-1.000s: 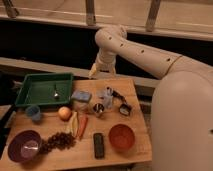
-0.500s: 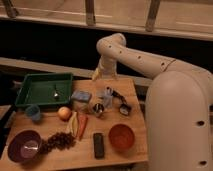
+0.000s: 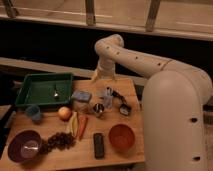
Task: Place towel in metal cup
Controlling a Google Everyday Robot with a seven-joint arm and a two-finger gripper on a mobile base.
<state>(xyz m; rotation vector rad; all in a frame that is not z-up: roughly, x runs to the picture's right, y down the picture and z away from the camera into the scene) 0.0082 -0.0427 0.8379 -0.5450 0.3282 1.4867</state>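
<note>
A small folded light-blue towel [image 3: 81, 96] lies on the wooden table [image 3: 135, 90] just right of the green tray. A small metal cup [image 3: 98, 108] stands a little right of and in front of the towel. My gripper [image 3: 103, 76] hangs from the white arm [image 3: 131, 57] over the table's back edge, behind the towel and cup and apart from both. It holds nothing that I can see.
A green tray [image 3: 30, 91] with a small utensil sits at the back left. Around the cup are a clear crumpled item [image 3: 106, 95], a black object [image 3: 123, 108], an apple [image 3: 64, 113], a banana and carrot [image 3: 81, 126], a blue cup [image 3: 33, 112], a purple bowl [image 3: 15, 146], grapes [image 3: 60, 141], a black remote [image 3: 99, 145] and an orange bowl [image 3: 121, 136].
The arm's elbow has shifted a little downward and the gripper has come slightly lower toward the table's back edge. The objects on the table have not moved.
</note>
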